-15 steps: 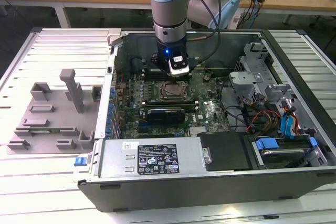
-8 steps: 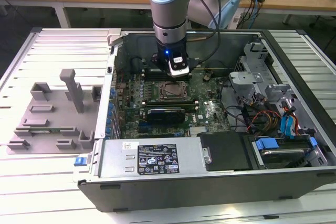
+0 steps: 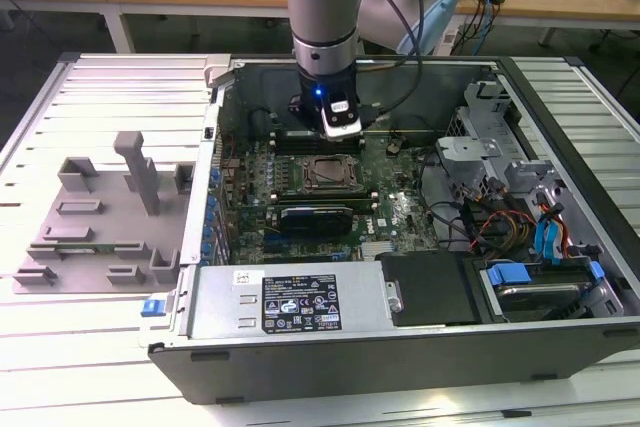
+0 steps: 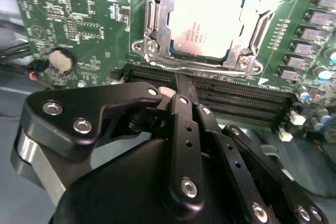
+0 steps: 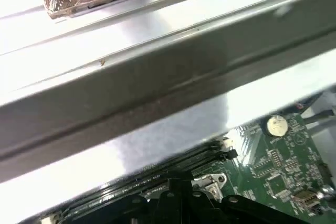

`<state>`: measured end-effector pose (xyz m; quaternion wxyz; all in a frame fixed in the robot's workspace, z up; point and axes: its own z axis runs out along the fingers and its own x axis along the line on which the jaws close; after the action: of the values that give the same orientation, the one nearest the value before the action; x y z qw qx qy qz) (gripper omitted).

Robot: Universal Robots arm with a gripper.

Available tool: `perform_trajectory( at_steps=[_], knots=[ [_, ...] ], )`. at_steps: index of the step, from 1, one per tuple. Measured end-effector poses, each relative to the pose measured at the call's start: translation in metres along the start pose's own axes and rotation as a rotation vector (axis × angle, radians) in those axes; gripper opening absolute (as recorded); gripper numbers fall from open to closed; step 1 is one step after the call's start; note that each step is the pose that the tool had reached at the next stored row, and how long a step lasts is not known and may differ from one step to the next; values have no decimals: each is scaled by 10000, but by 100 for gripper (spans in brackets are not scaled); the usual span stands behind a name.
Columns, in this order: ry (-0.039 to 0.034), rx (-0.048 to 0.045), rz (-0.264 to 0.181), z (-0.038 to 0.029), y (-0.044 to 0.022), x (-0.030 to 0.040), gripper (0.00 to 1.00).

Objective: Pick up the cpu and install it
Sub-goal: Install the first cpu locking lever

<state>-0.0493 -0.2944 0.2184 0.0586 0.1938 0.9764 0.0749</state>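
Note:
The cpu [image 4: 207, 22], a flat square chip with a shiny silver top, lies in the motherboard socket [image 3: 330, 175] with the metal bracket [image 4: 149, 35] around it. My gripper [image 4: 184, 82] hangs just beside the socket, over the long black memory slots [image 4: 236, 90]. Its black fingers meet at the tips, shut with nothing between them, and it is apart from the cpu. In the exterior view the gripper [image 3: 338, 132] stands upright inside the open computer case, just behind the socket. The first wrist view catches the gripper's dark tips [image 5: 178, 192] above the green board.
The case's metal wall [image 5: 157, 87] runs close behind the gripper. A coin battery [image 4: 60, 61] sits on the board. A grey plastic holder tray lies outside at the exterior view's left. The power supply [image 3: 290, 302] and the cabled drive bays [image 3: 520, 217] fill the case's front and right.

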Motion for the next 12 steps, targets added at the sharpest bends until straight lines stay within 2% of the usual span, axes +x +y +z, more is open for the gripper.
perform_trajectory(
  at_steps=[1, 3, 4, 8, 10, 12],
  knots=[
    [-15, 34, 5, -59, 10, -5, 11],
    [-34, 77, 8, -111, 19, -9, 11],
    [-57, 130, 3, -141, 25, -12, 11],
    [-79, 211, -7, -143, 24, -13, 11],
    [-117, 418, -37, -148, -9, -24, 11],
    [-143, 488, -65, -160, -88, -43, 11]
  ],
)
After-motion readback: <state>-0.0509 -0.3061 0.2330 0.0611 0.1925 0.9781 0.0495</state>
